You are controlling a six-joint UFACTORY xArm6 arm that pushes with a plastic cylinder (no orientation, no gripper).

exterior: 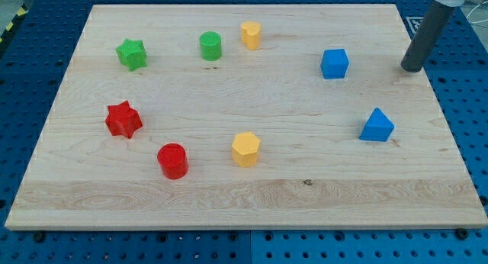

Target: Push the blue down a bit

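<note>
There are two blue blocks, so "the blue" could mean either one. The blue cube (pixel 334 63) sits near the view's top right of the wooden board (pixel 229 195). The blue wedge-shaped block (pixel 377 125) sits lower, near the view's right edge.

My tip (pixel 412 67) is a dark rod with no pincer on it, so there is nothing to open or close. It stands to the view's right of the blue cube, apart from it, and up from the blue wedge.

I think the tip must first get above the chosen blue block. If it slides straight left, it could knock the cube sideways. If it hits a block off-centre, the block could turn or slip away. A long push on the wedge could send it off the board's bottom edge.

Far to the view's left are a yellow block (pixel 251 35), another yellow block (pixel 245 149), a green cylinder (pixel 210 46), a green star (pixel 131 54), a red star (pixel 123 119) and a red cylinder (pixel 173 160).
</note>
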